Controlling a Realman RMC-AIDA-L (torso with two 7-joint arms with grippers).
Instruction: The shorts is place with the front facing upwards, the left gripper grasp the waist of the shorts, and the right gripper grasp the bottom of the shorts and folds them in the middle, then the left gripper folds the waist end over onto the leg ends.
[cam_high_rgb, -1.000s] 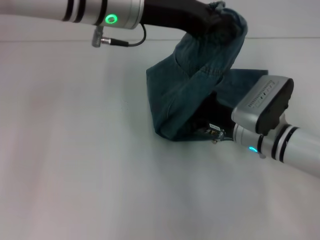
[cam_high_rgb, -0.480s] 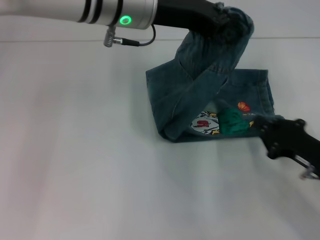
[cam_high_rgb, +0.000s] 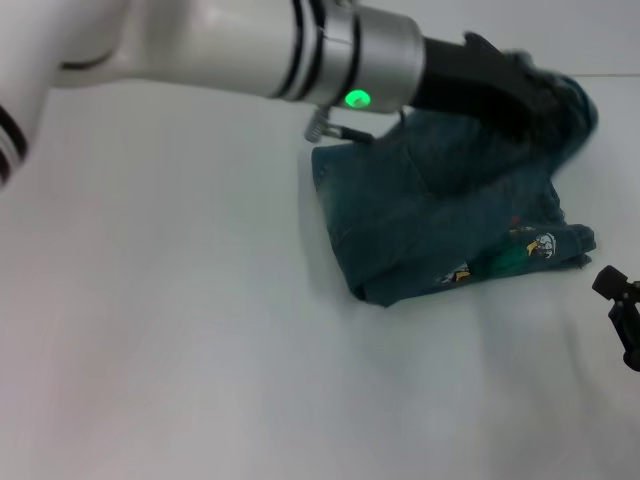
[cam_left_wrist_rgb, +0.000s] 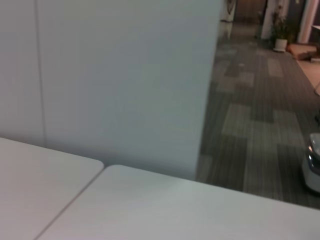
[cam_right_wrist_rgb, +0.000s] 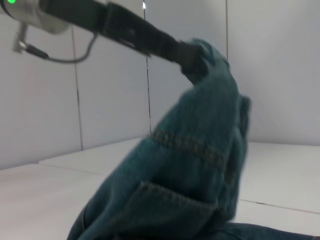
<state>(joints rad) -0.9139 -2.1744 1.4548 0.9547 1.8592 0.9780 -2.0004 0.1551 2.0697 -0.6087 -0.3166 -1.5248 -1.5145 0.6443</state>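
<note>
While the shorts (cam_high_rgb: 440, 220) lie in a heap on the white desk (cam_high_rgb: 180, 340), the left gripper (cam_high_rgb: 545, 95) holds one end of them up in the air. That end is the waist (cam_high_rgb: 570, 105), and it is bunched up around the black gripper. The jaws are clenched on the waist. The cloth hangs down from there to the rest of the shorts, which rest flat on the desk. The left arm (cam_high_rgb: 250, 40) is big and white with a green light on it, and it reaches over the desk from the left to the far right part of the shorts.

In the right wrist view the left gripper (cam_right_wrist_rgb: 192, 60) shows as a dark bar, and the blue-green cloth (cam_right_wrist_rgb: 200, 165) drapes down from it like a little tent. A stitched seam runs across the cloth.

Near the desk, a bit of the bright cartoon print (cam_high_rgb: 515, 255) peeks out at the near right edge of the shorts, by the leg ends (cam_high_rgb: 570, 240).

The right gripper (cam_high_rgb: 622, 315) is at the right edge of the head view, low over the desk. It is apart from the shorts and holds nothing. I cannot tell how its jaws stand.

The left wrist view shows only the desk, a pale wall and a grey floor far off.
</note>
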